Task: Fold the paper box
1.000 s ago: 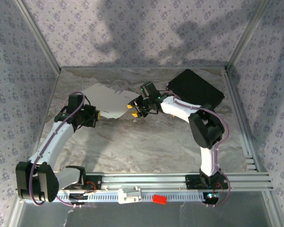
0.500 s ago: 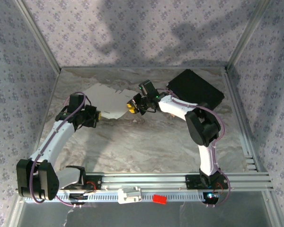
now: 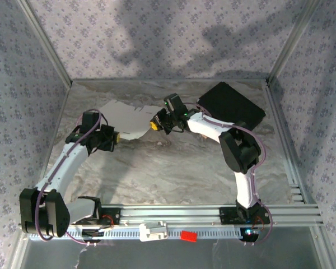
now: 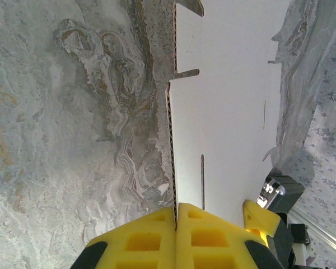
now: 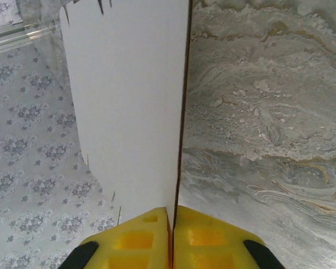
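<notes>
**Both grippers pinching the paper box**

Your paper box [image 3: 129, 119] sits unfolded at the left-centre rear of the table [image 3: 173, 168], a white sheet with notched edges. The left gripper [image 3: 114, 136] has its yellow jaws pressed together on the sheet's near-left edge. The right gripper [image 3: 154, 124] pinches the opposite, right-hand edge the same way. The black case [image 3: 232, 105] lies well apart at the far right.

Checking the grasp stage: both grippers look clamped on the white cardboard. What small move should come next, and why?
Probably open the left gripper to let go of the paper box while the right gripper keeps hold of it. The left gripper and right gripper are each shut on an edge at opposite ends, and the sheet is unfolded.
</notes>
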Controlling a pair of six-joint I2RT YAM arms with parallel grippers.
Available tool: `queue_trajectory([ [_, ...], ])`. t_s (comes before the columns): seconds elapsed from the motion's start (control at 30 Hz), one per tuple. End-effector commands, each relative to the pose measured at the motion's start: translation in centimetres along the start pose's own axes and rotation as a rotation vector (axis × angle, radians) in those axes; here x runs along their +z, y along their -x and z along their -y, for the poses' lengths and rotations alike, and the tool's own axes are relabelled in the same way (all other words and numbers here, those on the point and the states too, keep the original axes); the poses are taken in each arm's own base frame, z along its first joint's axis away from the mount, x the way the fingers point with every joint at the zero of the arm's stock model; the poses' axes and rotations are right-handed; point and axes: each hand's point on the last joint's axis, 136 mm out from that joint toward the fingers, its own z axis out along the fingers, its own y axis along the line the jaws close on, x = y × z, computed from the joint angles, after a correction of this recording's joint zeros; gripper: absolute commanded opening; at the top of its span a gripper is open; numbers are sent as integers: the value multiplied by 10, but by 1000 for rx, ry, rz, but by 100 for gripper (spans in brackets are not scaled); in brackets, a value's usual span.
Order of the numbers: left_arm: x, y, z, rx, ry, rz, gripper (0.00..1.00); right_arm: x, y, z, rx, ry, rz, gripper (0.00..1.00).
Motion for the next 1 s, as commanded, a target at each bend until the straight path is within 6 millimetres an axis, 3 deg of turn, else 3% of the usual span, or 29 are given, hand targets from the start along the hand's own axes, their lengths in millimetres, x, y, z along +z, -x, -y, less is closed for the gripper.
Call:
queue_trajectory([
  [0.0, -1, -12, 2, 3, 2, -56, 7, -11, 2, -21, -52, 33, 55, 4],
  [0.07, -5, -14, 9, 24, -9, -64, 43, -22, 5, -27, -111, 7, 87, 0],
  [0.13, -16, -17, 16, 55, -5, -58, 55, -35, 8, -34, -199, -38, 111, 0],
  [0.3, -64, -25, 59, 235, -64, -10, 57, -89, 15, -68, -594, -126, 151, 0],
  [0.47, -102, -31, 116, 620, -131, 67, 52, -145, 2, -88, -969, -87, 52, 0],
  [0.6, -106, -34, 160, 990, -206, 193, 45, -187, -3, -74, -1155, -181, 38, 0],
  [0.73, -103, -68, 212, 1463, -422, 334, 40, -220, -2, -62, -1341, -277, 110, 0],
  [0.87, -92, -90, 232, 1841, -486, 398, 42, -246, -6, -48, -1474, -338, 169, 0],
  [0.97, -83, -107, 230, 2093, -549, 371, 37, -263, -14, -44, -1573, -327, 186, 0],
])
